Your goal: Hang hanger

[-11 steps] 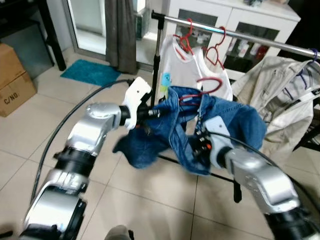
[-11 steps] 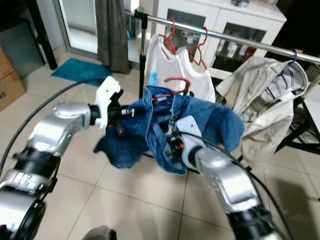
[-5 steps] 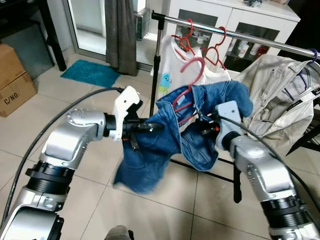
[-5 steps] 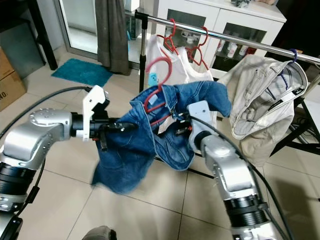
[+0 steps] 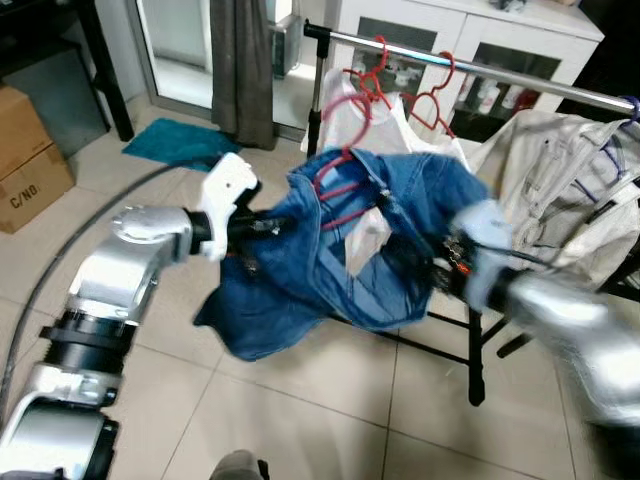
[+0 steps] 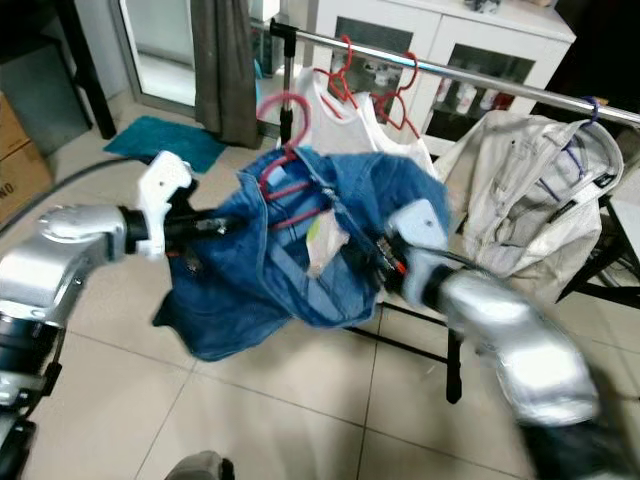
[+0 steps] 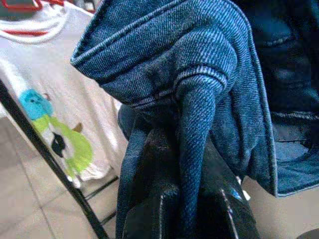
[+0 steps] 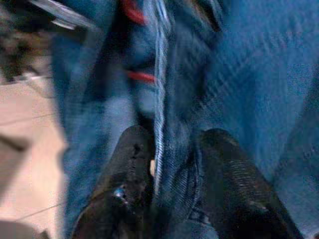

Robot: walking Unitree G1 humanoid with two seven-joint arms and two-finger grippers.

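Observation:
A blue denim garment [image 5: 330, 260] hangs on a red hanger [image 5: 340, 180], whose hook [image 6: 283, 106] stands up close to the left end of the metal clothes rail [image 5: 480, 72]. My left gripper [image 5: 268, 226] is shut on a fold of denim at the garment's left side; in the left wrist view the fingers [image 7: 149, 199] pinch that fold. My right gripper [image 5: 432, 272], blurred by motion, holds the garment's right side, and its fingers [image 8: 127, 179] are apart on either side of a denim seam. The hanger's lower part is hidden by cloth.
Two white T-shirts [image 5: 350, 125] on red hangers and a beige jacket [image 5: 560, 190] hang on the rail. The rack's upright [image 5: 315, 110] and foot [image 5: 477, 375] stand just behind the garment. A cardboard box [image 5: 30, 150], teal mat [image 5: 175, 140], curtain [image 5: 240, 60] and white cabinet [image 5: 470, 30] surround.
The left gripper has carried the garment and hanger leftward; the hook now sits higher, near the rail's left end. The right arm has moved up and shows as a blur.

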